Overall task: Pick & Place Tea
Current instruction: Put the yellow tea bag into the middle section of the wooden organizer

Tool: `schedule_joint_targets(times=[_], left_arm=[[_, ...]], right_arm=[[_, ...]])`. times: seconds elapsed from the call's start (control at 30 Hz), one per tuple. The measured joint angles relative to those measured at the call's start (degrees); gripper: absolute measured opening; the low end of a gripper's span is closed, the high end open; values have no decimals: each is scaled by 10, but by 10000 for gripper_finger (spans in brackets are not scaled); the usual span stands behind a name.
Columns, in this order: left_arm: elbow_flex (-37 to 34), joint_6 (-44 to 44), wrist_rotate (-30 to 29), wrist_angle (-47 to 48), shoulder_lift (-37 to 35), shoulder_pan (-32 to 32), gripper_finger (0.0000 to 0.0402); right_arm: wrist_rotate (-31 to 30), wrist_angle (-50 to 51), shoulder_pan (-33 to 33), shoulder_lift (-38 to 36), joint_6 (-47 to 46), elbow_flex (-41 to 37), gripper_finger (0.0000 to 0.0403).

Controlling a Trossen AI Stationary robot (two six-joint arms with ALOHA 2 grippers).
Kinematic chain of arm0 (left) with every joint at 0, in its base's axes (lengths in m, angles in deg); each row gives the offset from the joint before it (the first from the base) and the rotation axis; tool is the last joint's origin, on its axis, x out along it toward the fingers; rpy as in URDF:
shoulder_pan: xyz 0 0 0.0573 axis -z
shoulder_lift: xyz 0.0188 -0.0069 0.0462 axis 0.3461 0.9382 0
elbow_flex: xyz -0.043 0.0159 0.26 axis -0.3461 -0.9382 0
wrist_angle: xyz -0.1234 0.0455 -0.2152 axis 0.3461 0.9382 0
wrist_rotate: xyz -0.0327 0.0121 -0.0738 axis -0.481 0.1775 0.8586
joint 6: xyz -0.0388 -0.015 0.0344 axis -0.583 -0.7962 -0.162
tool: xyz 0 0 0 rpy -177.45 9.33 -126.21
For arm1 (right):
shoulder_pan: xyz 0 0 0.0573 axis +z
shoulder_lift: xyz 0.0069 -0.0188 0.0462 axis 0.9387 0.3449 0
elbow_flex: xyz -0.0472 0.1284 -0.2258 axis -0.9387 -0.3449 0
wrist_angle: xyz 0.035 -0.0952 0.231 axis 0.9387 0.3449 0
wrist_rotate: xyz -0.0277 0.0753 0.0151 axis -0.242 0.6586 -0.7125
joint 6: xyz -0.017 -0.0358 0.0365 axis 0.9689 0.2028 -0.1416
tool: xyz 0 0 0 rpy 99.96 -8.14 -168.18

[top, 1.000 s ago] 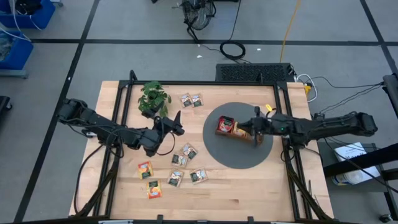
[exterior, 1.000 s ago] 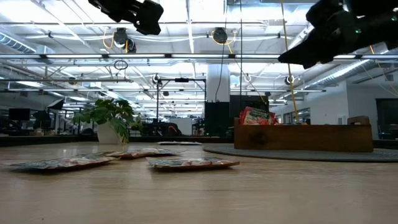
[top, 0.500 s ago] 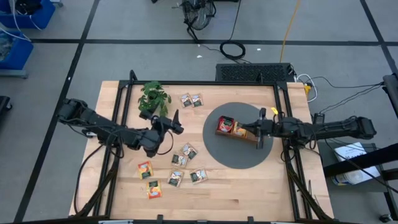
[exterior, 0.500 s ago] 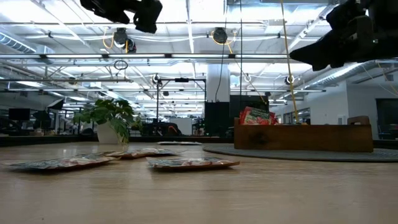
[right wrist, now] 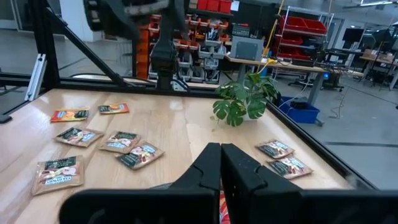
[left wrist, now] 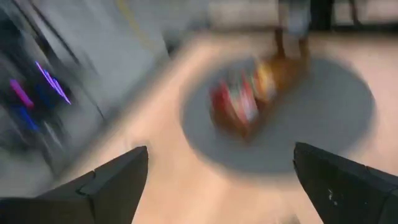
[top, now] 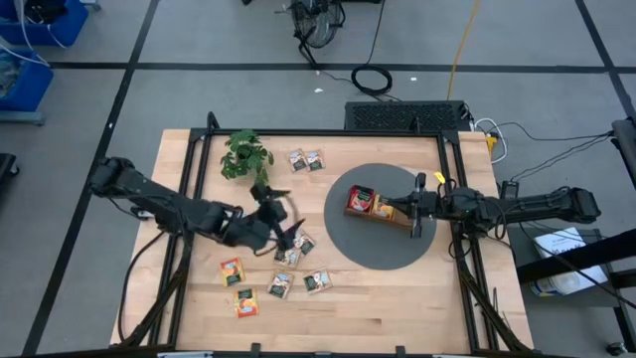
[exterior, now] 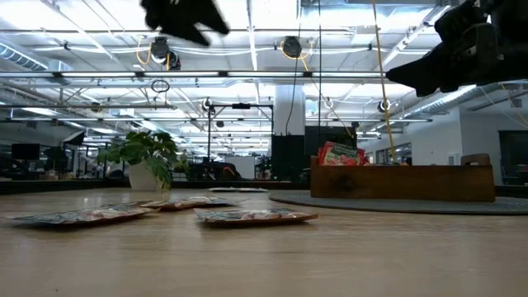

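At the left edge of the table [top: 397, 308] you have bare wood, then your left gripper [top: 290, 235], above the loose tea sachets [top: 294, 248] in the middle of the board. Its fingers [left wrist: 112, 180] stand wide apart and hold nothing. Two orange sachets [top: 238, 286] lie toward the front, with clear wood in front of them up to the near edge. The small plant [top: 244, 156] stands near the back rail, and two more sachets [top: 306, 159] lie just beside it, close to that rail. To the right you find the grey round mat [top: 348, 239] with the wooden tray [top: 405, 219] on it; red and orange sachets [top: 360, 202] already stand in its left end. Your right gripper [top: 380, 209] is above the tray, fingers [right wrist: 208, 168] pressed together, empty.
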Motion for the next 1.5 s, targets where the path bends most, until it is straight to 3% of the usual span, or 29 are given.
schedule_joint_targets(times=[0.07,0.2,0.4,0.53,0.7,0.83,0.97,1.07,1.17,1.3,1.5], left_arm=[[38,-111,82,140,2,-3,392],[64,-222,224,279,8,5,392],[54,-498,318,443,9,25,392],[15,-641,384,438,8,59,392],[-58,-866,426,419,11,112,392],[-118,-1058,473,329,20,146,392],[-149,-1133,494,236,41,167,392],[-154,-1156,501,219,70,170,392],[-154,-1172,553,223,103,170,392],[-151,-1164,581,226,131,169,392],[-151,-1126,570,226,135,171,392]], right_arm=[[0,0,0,0,2,0,0],[0,-1,0,0,3,0,0],[0,0,0,0,-1,0,0],[0,0,0,0,0,0,0],[0,0,0,0,2,0,0],[0,0,0,0,1,0,0],[0,4,0,0,2,0,0],[0,5,0,0,2,0,0],[0,6,0,0,2,0,0],[0,7,0,0,2,0,0],[1,7,0,0,0,0,0]])
